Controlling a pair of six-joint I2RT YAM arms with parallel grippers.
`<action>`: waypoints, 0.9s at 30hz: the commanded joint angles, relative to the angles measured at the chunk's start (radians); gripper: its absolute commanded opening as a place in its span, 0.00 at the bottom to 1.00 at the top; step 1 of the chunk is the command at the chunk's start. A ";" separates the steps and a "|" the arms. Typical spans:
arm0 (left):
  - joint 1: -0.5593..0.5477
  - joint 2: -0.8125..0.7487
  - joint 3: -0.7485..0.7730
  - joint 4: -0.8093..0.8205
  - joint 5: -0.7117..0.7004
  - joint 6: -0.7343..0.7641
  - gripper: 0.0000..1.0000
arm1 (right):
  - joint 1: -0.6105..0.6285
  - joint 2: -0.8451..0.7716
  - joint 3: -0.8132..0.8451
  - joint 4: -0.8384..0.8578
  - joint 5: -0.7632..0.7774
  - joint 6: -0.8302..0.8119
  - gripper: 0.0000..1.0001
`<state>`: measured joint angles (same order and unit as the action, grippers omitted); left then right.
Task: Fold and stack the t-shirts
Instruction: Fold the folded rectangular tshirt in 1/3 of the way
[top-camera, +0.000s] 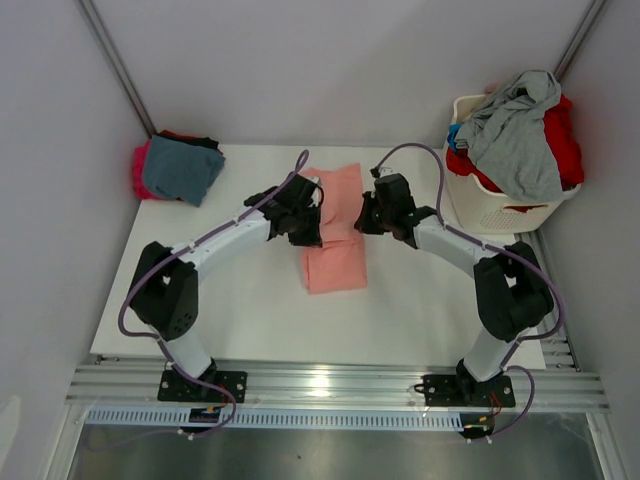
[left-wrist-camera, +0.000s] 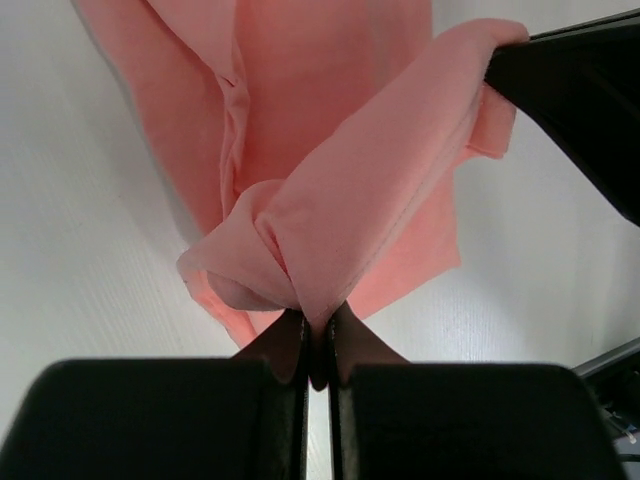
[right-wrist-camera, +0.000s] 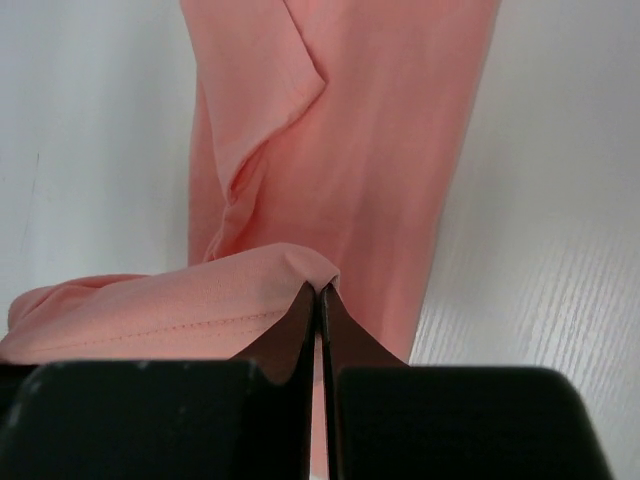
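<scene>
Table (top-camera: 250, 310): white, carries the work

Laundry basket (top-camera: 510, 215), far right: heaped with unfolded shirts (top-camera: 520, 130), likely awaiting their turn

Salmon-pink t-shirt (top-camera: 335, 265), table centre: long strip, one edge lifted above the rest, apparently for a crosswise fold

Teal shirt (top-camera: 180, 170), far left: folded, tops the stack

Left claw (left-wrist-camera: 318, 340), right claw (right-wrist-camera: 320, 300): each pinched shut on the pink edge, stretching it between them

1. Plain, no print: salmon-pink t-shirt (top-camera: 335, 265).
2. Stacked colours: teal-blue shirt (top-camera: 180, 170) over magenta shirt (top-camera: 140, 172), black shirt (top-camera: 205, 143) behind.
3. Draped together: grey shirt (top-camera: 515, 130) over red shirt (top-camera: 566, 140).
4. White, slotted: basket (top-camera: 500, 212).
5. White: table (top-camera: 250, 310).
6. Black: left end effector (left-wrist-camera: 318, 322), right end effector (right-wrist-camera: 321, 295).
7. White with black joints: arms (top-camera: 235, 240); purple: cables (top-camera: 135, 290).
</scene>
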<state>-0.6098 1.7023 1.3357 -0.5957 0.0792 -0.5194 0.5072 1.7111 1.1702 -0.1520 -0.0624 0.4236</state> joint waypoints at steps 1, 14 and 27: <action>0.027 0.036 0.048 0.001 0.002 0.036 0.01 | -0.019 0.031 0.062 0.038 0.021 -0.028 0.00; 0.061 0.134 0.097 0.008 0.001 0.030 0.04 | -0.036 0.142 0.206 0.009 0.061 -0.028 0.02; 0.114 0.237 0.189 0.030 0.033 0.030 0.41 | -0.045 0.229 0.279 0.020 0.101 -0.006 0.52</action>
<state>-0.5167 1.9198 1.4704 -0.5835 0.0875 -0.4984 0.4667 1.9358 1.4086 -0.1654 -0.0147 0.4187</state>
